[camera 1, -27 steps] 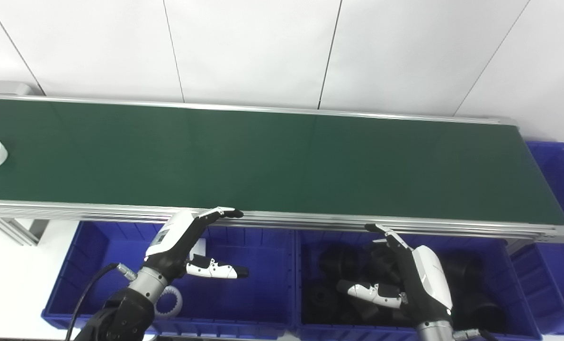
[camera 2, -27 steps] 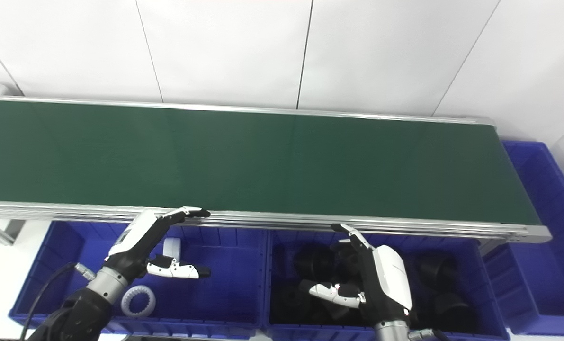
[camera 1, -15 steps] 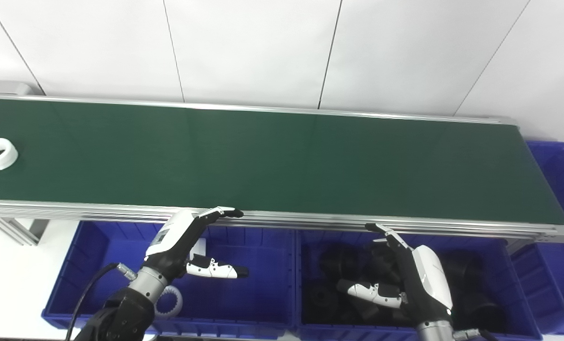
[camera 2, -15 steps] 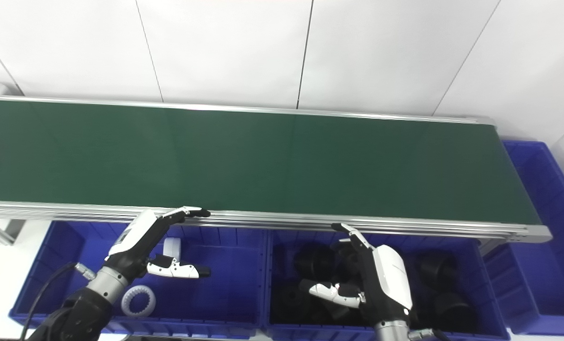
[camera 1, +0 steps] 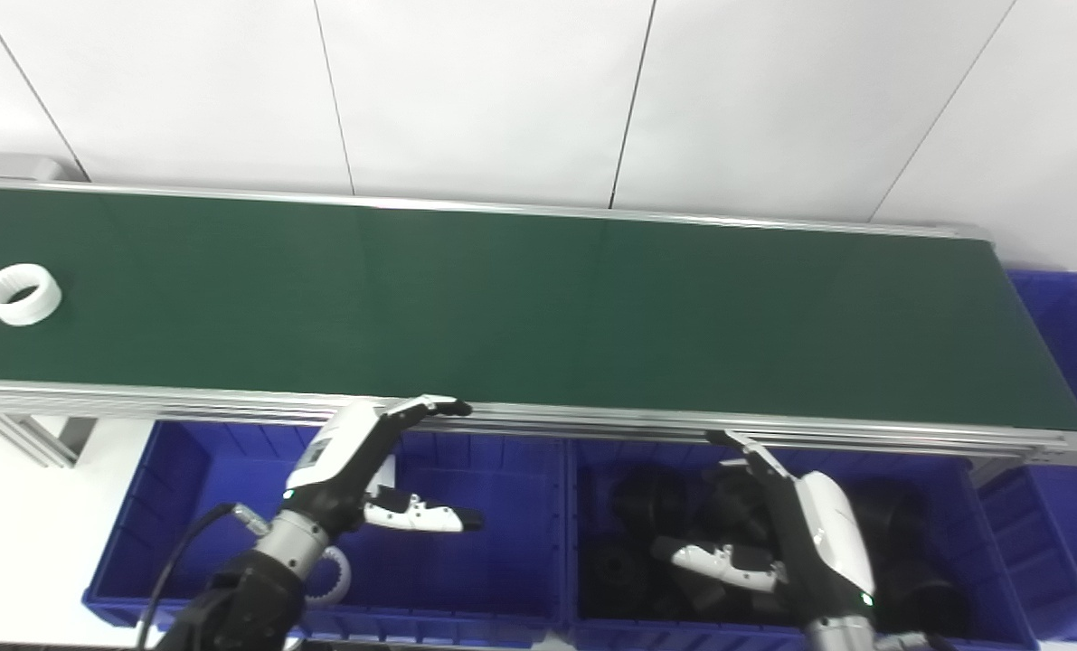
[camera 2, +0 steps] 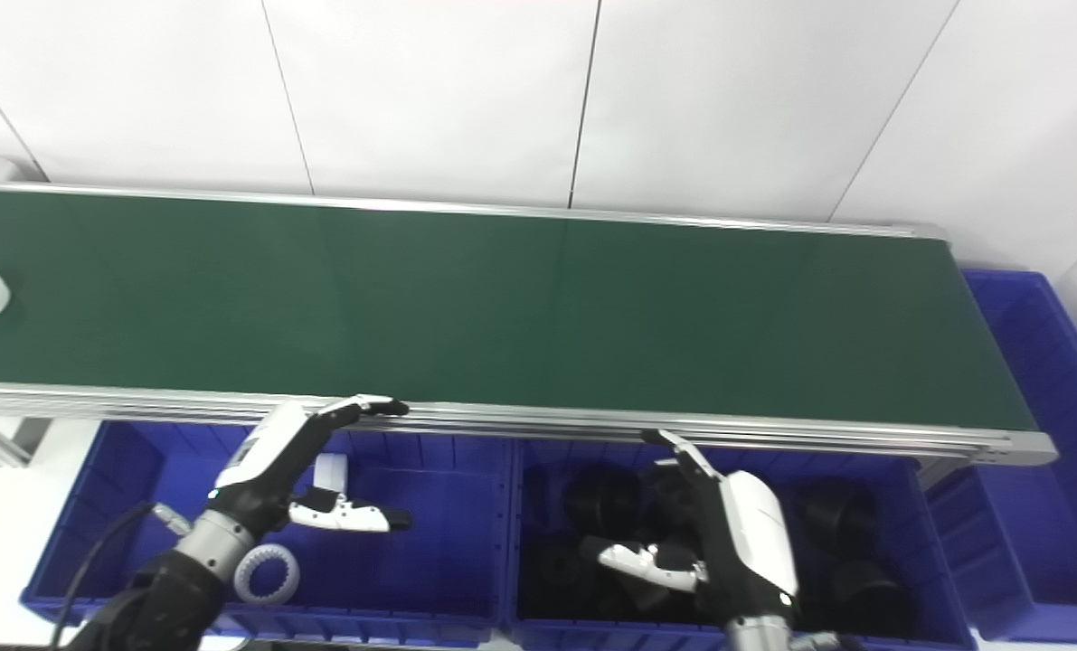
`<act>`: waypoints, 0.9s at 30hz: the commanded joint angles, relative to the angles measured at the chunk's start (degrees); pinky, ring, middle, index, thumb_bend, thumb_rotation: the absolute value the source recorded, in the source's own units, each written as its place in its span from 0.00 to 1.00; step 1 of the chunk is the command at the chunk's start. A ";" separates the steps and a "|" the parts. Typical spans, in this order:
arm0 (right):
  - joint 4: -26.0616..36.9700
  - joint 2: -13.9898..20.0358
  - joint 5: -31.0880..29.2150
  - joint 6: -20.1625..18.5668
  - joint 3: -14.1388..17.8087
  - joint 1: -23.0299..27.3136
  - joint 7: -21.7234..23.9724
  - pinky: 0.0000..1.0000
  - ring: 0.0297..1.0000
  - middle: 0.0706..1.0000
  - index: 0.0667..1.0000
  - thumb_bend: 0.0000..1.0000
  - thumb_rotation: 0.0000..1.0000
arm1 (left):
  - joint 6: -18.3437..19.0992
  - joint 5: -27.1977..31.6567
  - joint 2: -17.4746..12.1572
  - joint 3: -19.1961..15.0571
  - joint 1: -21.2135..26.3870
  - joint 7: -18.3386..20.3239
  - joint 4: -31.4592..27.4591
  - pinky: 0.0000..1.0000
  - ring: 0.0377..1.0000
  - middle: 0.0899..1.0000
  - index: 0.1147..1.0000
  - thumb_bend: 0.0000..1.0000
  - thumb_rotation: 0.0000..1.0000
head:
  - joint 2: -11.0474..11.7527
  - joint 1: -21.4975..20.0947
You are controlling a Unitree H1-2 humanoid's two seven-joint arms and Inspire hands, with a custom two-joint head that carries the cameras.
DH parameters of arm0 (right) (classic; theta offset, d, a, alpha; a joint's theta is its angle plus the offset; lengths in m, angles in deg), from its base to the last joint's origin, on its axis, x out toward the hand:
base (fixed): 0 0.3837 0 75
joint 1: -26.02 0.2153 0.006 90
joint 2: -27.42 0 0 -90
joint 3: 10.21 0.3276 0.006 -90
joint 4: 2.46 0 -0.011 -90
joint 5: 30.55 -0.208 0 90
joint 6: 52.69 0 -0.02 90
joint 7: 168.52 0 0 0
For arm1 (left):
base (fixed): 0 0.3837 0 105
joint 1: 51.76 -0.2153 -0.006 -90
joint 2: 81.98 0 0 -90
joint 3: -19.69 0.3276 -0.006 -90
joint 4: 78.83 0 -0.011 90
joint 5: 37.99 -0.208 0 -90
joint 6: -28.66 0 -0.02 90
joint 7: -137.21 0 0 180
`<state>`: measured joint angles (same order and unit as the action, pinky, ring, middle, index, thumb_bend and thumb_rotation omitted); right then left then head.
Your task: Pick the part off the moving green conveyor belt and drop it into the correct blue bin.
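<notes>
Your part is the white ring (camera 1: 21,294), lying flat on the green conveyor belt (camera 1: 538,307) near its far left end, well apart from both hands. The belt runs across the whole view between silver rails, with a white panelled wall (camera 1: 502,90) behind it. Below the near rail you see two blue bins side by side: the left bin (camera 1: 167,506) holds white parts, among them a toothed white ring (camera 2: 267,572) near its front wall, and the right bin (camera 1: 999,579) holds a heap of black parts (camera 2: 601,502). A third blue bin (camera 2: 1035,362) sits past the belt's right end. Your left hand (camera 1: 348,470) hangs over the left bin with fingers spread and holding nothing, the fingertips (camera 1: 448,407) reaching up to the belt's near rail and the thumb pointing right. Your right hand (camera 1: 805,542) hangs over the bin of black parts, likewise spread and empty, fingers pointing up toward the rail.
</notes>
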<state>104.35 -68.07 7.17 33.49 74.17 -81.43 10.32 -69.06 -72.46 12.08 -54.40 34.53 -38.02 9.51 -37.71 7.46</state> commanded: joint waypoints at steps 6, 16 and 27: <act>0.29 2.13 -2.24 4.12 1.04 -0.15 -2.92 0.58 0.60 0.61 0.78 0.75 0.17 | -0.41 -2.78 2.61 2.23 0.00 -3.02 0.35 0.86 0.84 0.80 0.76 0.92 0.50 | 2.09 1.55; 1.52 2.13 -0.58 2.18 0.32 -0.67 -1.98 0.61 0.61 0.61 0.78 0.78 0.10 | -3.00 -3.70 2.47 3.15 0.22 -6.38 3.81 0.88 0.84 0.80 0.75 0.91 0.51 | 5.98 -1.55; 0.42 1.06 0.08 1.48 -0.11 -0.71 -1.95 0.57 0.60 0.61 0.77 0.80 0.10 | -5.01 -3.86 1.76 3.40 0.59 -8.08 6.64 0.89 0.84 0.80 0.75 0.92 0.50 | 10.12 -3.37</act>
<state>103.67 -67.01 7.01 35.36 73.89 -82.21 8.66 -72.21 -76.26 14.16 -51.09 33.96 -44.31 16.65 -27.60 4.05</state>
